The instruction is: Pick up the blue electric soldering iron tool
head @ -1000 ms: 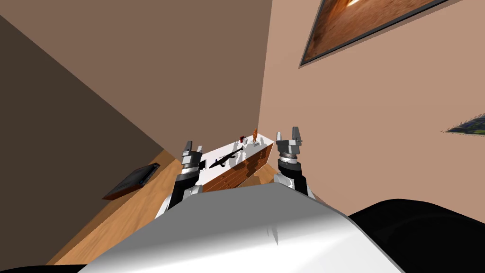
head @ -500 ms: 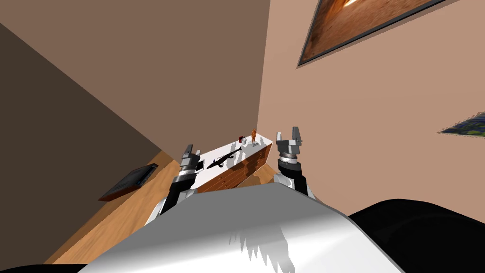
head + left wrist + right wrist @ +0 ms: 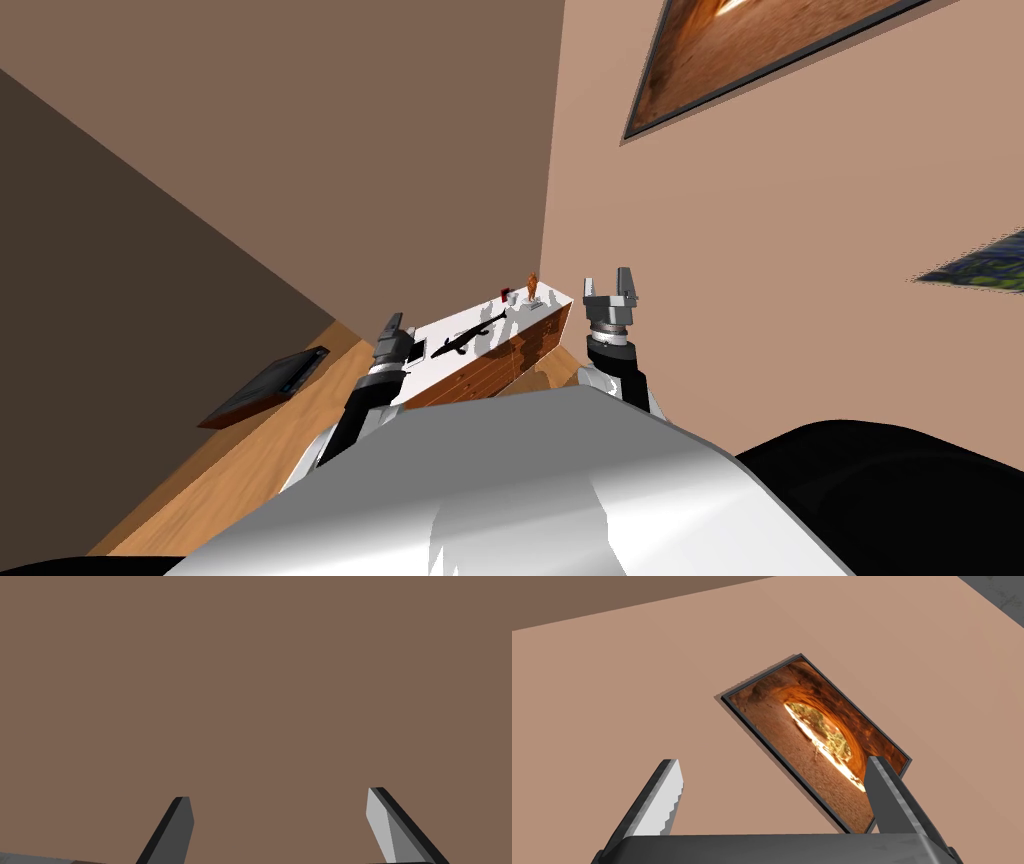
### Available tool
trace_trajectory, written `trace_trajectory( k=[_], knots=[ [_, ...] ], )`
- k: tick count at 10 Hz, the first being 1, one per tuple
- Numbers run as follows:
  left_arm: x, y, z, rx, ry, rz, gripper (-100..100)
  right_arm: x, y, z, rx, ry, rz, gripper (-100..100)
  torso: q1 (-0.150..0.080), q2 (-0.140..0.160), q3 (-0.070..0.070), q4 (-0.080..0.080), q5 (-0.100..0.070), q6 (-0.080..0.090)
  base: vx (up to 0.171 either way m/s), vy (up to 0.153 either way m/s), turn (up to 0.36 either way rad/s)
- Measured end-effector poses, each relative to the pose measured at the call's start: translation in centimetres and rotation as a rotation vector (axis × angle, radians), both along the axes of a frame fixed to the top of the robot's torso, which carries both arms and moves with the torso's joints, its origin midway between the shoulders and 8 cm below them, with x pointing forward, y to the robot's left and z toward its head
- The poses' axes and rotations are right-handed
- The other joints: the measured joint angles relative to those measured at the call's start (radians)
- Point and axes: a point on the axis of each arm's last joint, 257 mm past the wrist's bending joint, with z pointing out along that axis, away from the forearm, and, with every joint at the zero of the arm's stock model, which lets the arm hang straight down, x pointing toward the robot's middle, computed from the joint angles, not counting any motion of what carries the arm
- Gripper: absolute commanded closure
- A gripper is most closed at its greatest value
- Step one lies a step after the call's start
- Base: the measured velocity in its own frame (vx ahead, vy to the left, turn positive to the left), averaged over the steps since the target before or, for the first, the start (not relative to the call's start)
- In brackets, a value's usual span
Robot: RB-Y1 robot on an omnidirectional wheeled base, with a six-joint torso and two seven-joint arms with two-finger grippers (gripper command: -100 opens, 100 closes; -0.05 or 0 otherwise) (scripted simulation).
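Note:
The soldering iron (image 3: pixel 466 339) shows as a small blue thing beside a long, nearly black object lying on the white top of a wooden dresser (image 3: pixel 520 348) ahead of me, by the room's corner. My left gripper (image 3: pixel 392 322) hangs at the dresser's near left end, short of the tool and apart from it. Its fingers stand open and empty (image 3: pixel 277 794), pointing at a plain brown wall. My right gripper (image 3: pixel 608 282) is raised to the right of the dresser, open and empty (image 3: pixel 773 762).
A small black square (image 3: pixel 418 348) lies on the dresser's near end beside my left gripper. At the far end stand an orange figure (image 3: pixel 532 286) and a small red item (image 3: pixel 503 294). A dark flat panel (image 3: pixel 265 386) rests on the wooden floor to the left.
My left arm has swung outward to the left and dipped a little. The whole head view has shifted slightly, so I have moved. The right arm holds still.

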Motion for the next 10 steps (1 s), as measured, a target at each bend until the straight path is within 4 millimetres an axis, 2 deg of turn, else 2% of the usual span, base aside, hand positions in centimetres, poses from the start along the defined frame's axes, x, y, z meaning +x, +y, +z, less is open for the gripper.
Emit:
trace_trajectory(
  k=[1,4,10],
  knots=[
    [-0.4,1.5,-1.6,-0.007,0.048,0.03,-100,0.0,0.0,0.0,0.0,0.0,0.0,0,0.0,0.0,0.0,0.0,0.0,0.0,0.002,-0.055,0.0],
    [-1.1,4.1,-4.7,-0.026,0.141,0.093,-100,0.0,0.0,0.0,0.0,0.0,0.0,0,0.0,0.0,0.0,0.0,0.0,0.0,0.009,-0.051,-0.011],
    [-3.2,8.4,-8.7,-0.073,0.289,0.196,-100,0.0,0.0,0.0,0.0,0.0,0.0,0,0.001,0.0,0.0,0.0,0.0,0.0,0.011,-0.046,-0.012]
  ],
)
